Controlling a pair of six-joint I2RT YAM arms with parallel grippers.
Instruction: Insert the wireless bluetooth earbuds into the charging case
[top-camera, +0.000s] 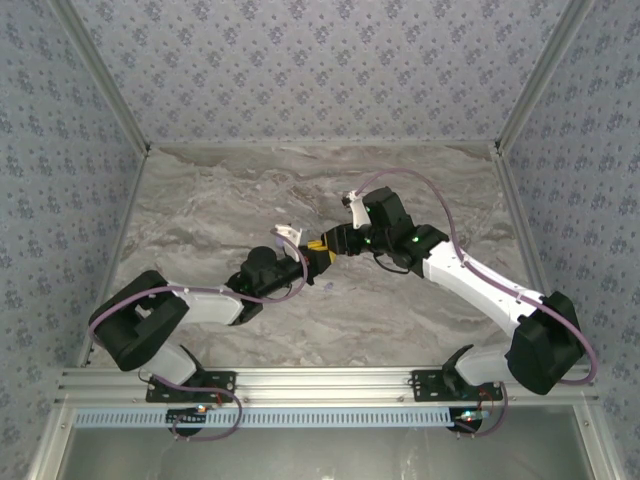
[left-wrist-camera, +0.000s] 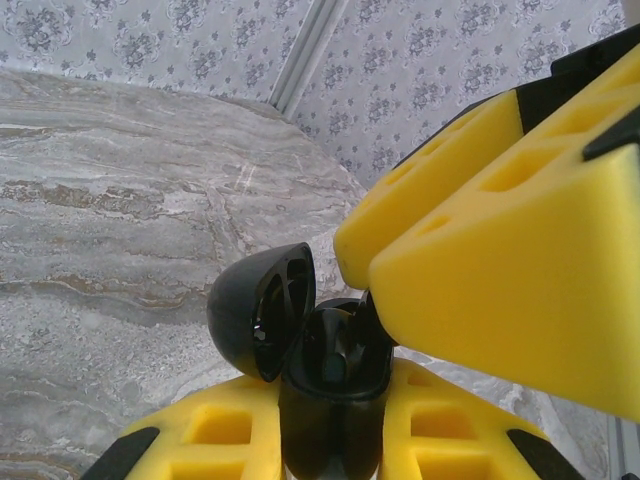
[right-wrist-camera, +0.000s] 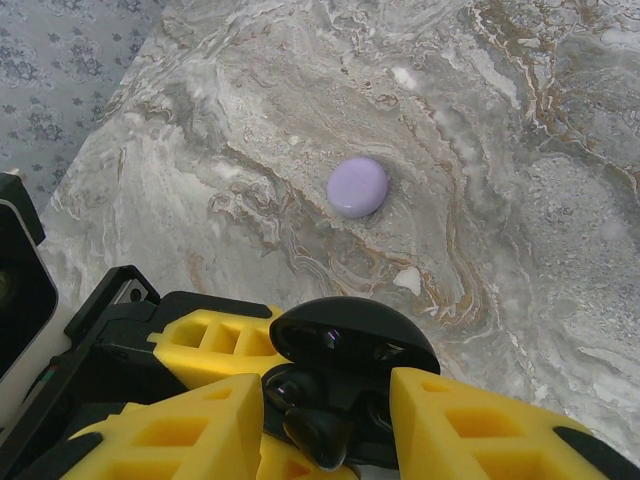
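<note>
Right claw (right-wrist-camera: 328, 400) low in frame, yellow foam fingers (right-wrist-camera: 170, 430) spread apart either side of a black charging case (right-wrist-camera: 352, 340), lid flipped up. Glossy black earbud (right-wrist-camera: 318, 438) at the case mouth between the fingers, touching neither; can't tell if it's seated. Left claw (right-wrist-camera: 240, 345) comes in behind-left, against the case side. Closed purple round case (right-wrist-camera: 358, 186) lies flat on the marble desk (right-wrist-camera: 520, 200), well apart. Patterned wall (right-wrist-camera: 60, 60) top left.
</note>
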